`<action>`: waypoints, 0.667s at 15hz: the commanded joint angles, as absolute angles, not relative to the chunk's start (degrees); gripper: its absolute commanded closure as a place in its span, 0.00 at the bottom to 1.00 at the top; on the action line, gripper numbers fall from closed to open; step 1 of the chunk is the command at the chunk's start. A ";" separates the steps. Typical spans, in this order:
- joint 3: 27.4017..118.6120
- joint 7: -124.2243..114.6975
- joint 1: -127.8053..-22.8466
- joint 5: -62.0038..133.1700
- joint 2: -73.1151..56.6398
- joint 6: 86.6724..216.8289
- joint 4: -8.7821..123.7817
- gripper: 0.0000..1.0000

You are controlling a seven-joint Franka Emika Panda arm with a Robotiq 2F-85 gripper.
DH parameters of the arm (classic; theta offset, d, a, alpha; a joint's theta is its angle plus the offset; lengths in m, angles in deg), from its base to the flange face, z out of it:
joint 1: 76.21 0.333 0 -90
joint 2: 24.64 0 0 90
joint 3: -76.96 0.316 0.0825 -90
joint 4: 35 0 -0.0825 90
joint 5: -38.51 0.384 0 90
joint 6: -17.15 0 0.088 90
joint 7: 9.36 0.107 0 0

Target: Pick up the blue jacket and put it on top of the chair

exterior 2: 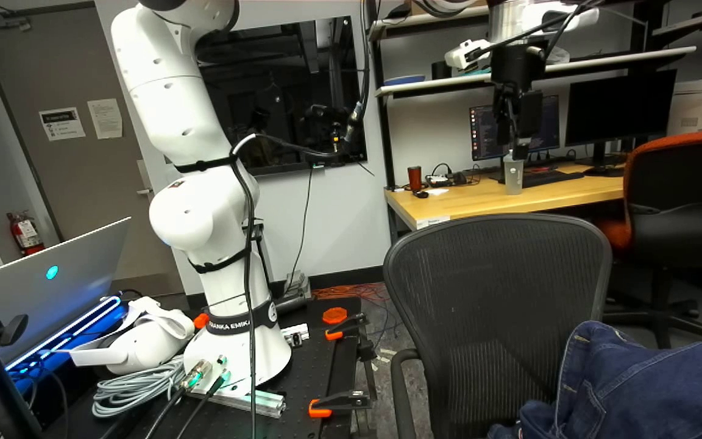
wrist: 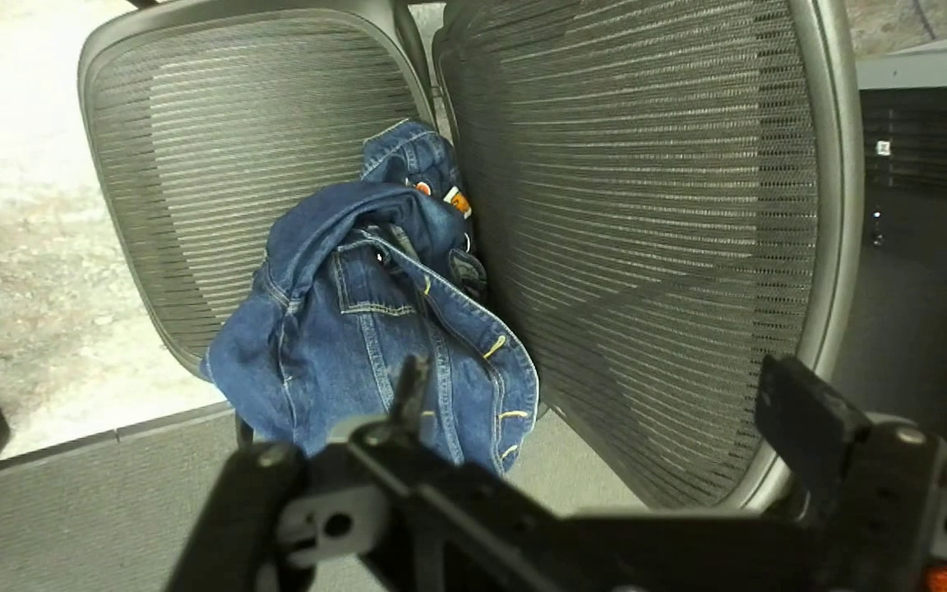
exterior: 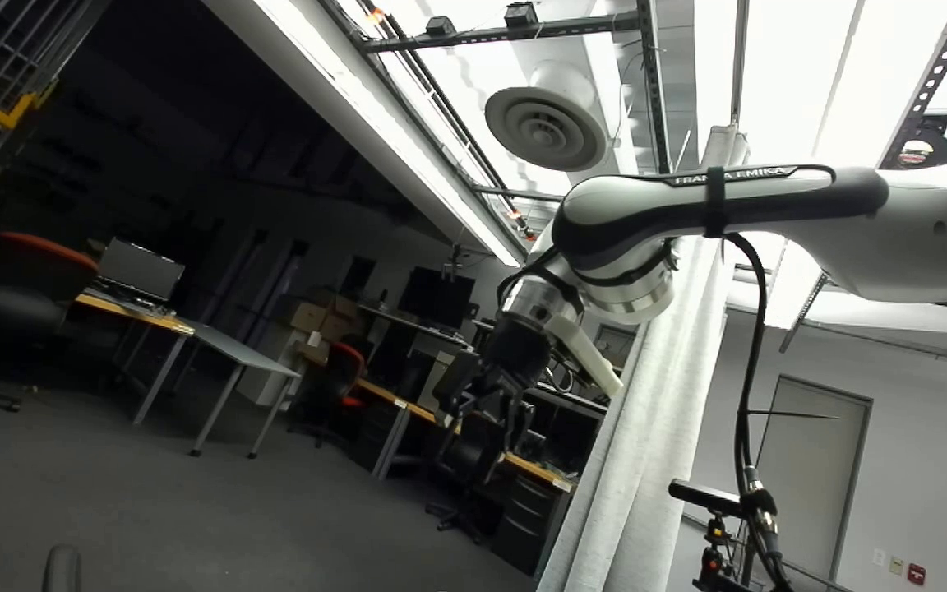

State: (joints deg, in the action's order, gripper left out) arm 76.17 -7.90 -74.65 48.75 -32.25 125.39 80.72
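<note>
The blue jacket (wrist: 317, 345) is dark denim with yellow stitching. In the wrist view it lies bunched on the mesh seat of the black chair (wrist: 260, 107), against the backrest, and overhangs one seat edge. In an exterior view the jacket (exterior 2: 662, 390) is partly cut off at the lower right, in front of the chair's backrest (exterior 2: 497, 292). My gripper (wrist: 593, 366) is open and empty, its fingers wide apart over the jacket's edge and the backrest. The gripper also hangs high in both exterior views (exterior 2: 514, 143) (exterior: 486, 415), apart from the jacket.
A wooden desk (exterior 2: 509, 204) with monitors and a translucent cup (exterior 2: 514, 177) stands behind the chair. An orange office chair (exterior 2: 692, 177) is at the right. The arm's base stands on a black table (exterior 2: 302, 396) with orange-tipped clamps (exterior 2: 342, 402). A grey curtain (exterior: 646, 427) hangs behind the arm.
</note>
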 commanded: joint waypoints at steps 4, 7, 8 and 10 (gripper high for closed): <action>76.60 -8.13 -75.08 48.08 -31.55 127.25 80.81 0.00; 76.74 -8.28 -75.21 44.83 -27.47 128.16 79.45 0.00; 76.78 -8.41 -75.22 42.96 -25.45 127.64 78.57 0.00; 76.74 -7.83 -75.21 39.70 -21.73 126.97 77.02 0.00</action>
State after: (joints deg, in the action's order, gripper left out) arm 76.26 -7.91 -74.65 43.61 -27.53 127.30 80.56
